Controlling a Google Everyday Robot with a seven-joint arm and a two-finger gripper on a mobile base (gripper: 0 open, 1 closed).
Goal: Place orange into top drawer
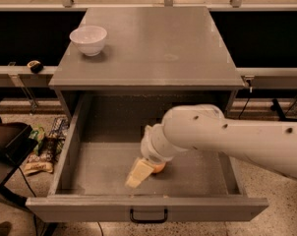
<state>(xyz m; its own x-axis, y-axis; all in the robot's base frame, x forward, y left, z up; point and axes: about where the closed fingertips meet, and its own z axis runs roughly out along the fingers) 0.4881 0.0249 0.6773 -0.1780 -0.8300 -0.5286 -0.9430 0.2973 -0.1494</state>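
Note:
The top drawer [84, 132] is pulled out wide, with a grey speckled floor and a small black handle [148, 215] on its front panel. My white arm reaches in from the right. My gripper [138, 173] is low inside the drawer, near the middle of the floor towards the front. The orange [159, 168] shows only as a small orange patch right at the gripper, at floor level, mostly hidden by the gripper and wrist. I cannot tell whether it rests on the floor or is held.
A white bowl [88, 39] stands at the back left of the cabinet top [158, 43]. Snack packets [43, 149] and a dark chair edge [6, 146] lie on the ground left of the drawer. A counter rail runs behind.

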